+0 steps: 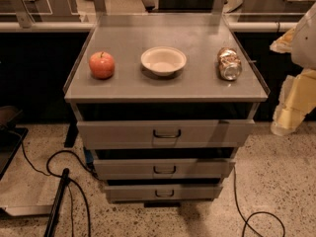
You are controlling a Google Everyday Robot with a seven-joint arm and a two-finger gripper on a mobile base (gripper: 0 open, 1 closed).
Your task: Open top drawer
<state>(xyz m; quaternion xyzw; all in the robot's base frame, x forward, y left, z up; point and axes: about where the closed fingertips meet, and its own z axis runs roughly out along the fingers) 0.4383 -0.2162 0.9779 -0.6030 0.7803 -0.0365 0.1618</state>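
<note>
The top drawer (118, 132) is the widest of three grey drawers in a small cabinet, just under the cabinet top (128, 90). Its flat front carries a small dark loop handle (167, 134) at the centre. A dark gap shows above the front. The mid drawer (123, 169) and the narrow bottom drawer (128, 192) sit below it, each with its own handle. My arm shows as pale white and yellow parts at the right edge. Its gripper (285, 122) hangs higher than the cabinet top, by its right edge, well apart from the handle.
On the cabinet top stand a red apple (101, 64), a white bowl (163, 60) and a can (229, 63) lying on its side. Black cables (74, 181) and a dark pole (57, 204) lie on the floor at left; another cable (256, 218) lies at right.
</note>
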